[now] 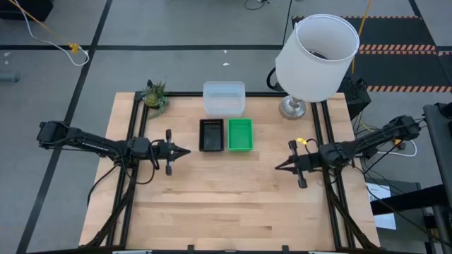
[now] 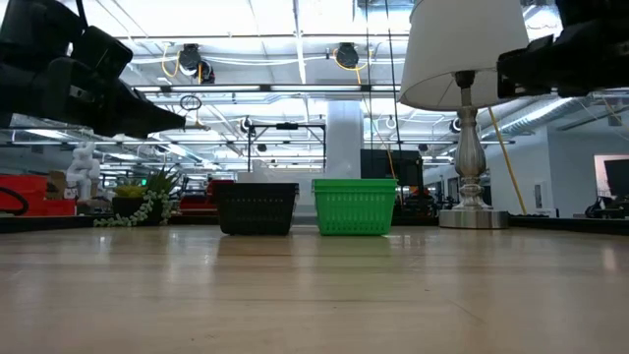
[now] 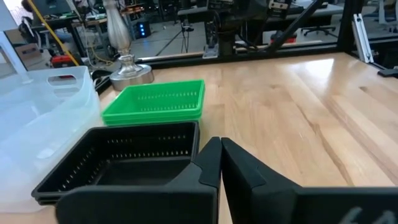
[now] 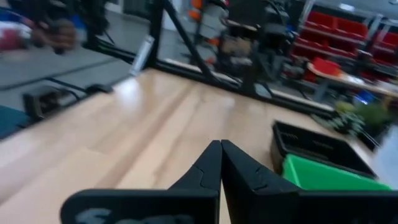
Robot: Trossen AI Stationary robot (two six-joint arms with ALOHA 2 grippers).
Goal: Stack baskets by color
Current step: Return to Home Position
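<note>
The black baskets (image 1: 211, 135) and green baskets (image 1: 240, 135) sit side by side. The left gripper (image 1: 185, 151) and right gripper (image 1: 279, 167) have closed, empty fingers.

My left arm was stretched inward from my left side, my left gripper (image 1: 185, 150) pointed toward the middle, fingers pressed together, my right arm was mirrored opposite, my right gripper (image 1: 278, 167) closed too.
</note>
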